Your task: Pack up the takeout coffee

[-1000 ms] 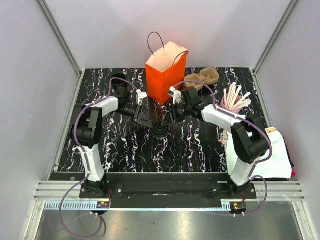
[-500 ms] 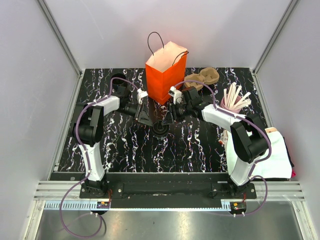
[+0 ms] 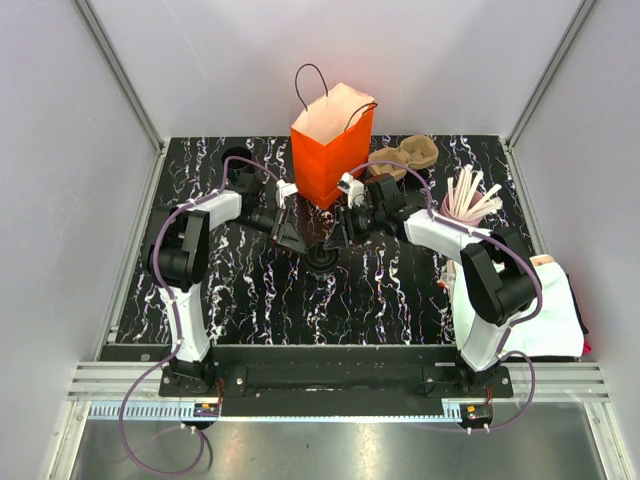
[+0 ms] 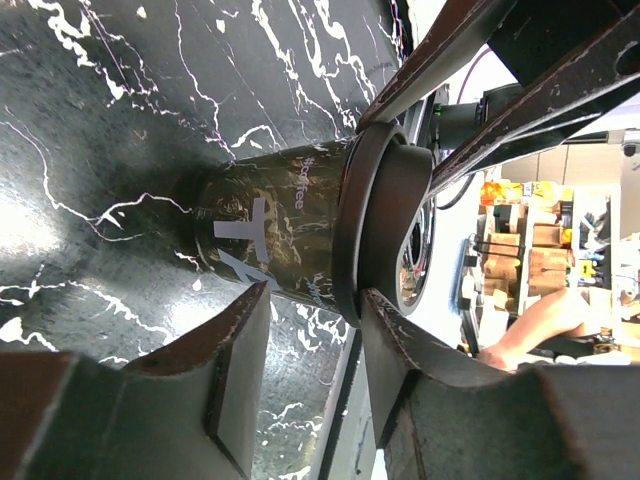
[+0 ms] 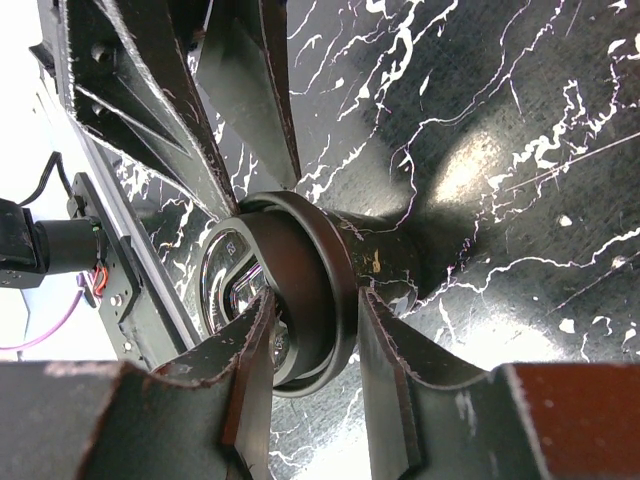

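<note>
The takeout coffee [image 3: 321, 260], a small black cup with a round black lid, stands on the marble table in front of the orange paper bag [image 3: 330, 150]. Both grippers reach it from opposite sides. My right gripper [image 3: 331, 243] [image 5: 315, 300] is shut on the lid's rim [image 5: 335, 290], one finger on the lid's top face and the other under the rim against the cup wall [image 5: 400, 260]. My left gripper [image 3: 307, 245] [image 4: 318, 300] straddles the same rim, open. Its upper finger [image 4: 400, 350] touches the lid, and its lower finger [image 4: 240, 360] stands beside the cup wall [image 4: 270, 235] with a gap.
A brown pulp tray [image 3: 405, 155] lies right of the bag. A pink cup with white sticks [image 3: 465, 200] stands at the right. A white cloth bundle [image 3: 530, 310] lies on the table's front right corner. A dark round object [image 3: 238, 160] is at the back left.
My left gripper's jaws have narrowed around the cup's lid. The cup and the right gripper have stayed in place.
</note>
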`<state>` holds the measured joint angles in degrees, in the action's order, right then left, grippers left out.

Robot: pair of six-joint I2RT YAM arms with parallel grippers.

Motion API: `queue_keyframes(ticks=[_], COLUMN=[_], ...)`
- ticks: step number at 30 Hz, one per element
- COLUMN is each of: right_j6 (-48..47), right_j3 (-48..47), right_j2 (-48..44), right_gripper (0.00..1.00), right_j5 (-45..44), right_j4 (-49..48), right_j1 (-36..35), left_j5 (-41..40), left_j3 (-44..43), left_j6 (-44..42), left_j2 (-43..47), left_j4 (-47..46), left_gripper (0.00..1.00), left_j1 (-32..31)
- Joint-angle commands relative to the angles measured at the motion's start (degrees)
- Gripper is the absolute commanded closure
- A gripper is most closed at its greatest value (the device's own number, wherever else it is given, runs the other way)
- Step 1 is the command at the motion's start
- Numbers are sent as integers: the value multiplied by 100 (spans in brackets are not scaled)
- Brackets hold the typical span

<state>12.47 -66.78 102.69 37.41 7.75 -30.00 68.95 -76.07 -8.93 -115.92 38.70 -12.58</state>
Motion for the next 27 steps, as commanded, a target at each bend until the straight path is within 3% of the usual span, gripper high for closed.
queue_keyframes(ticks=[1,15,22,27], right_j6=[-465,-614,-614,-702], right_j3=[385,640,588,561], right_j2=[436,278,23,-179], right_gripper=[100,100,100,100], right_j5=[-673,-796,-727,-673], right_j4=[245,210,201,201], right_j1=[-129,-287,-287,-287], left_j5=[-883,-1376,-866,-602], left_j3=[-22,58,-109,-399], left_j6=[-372,-689,-593,-549], left_j2=[-326,-695,-300,-124], left_j4=[5,472,279,261], left_gripper=[59,67,51,48], left_j1=[-430,-658,-649,-658])
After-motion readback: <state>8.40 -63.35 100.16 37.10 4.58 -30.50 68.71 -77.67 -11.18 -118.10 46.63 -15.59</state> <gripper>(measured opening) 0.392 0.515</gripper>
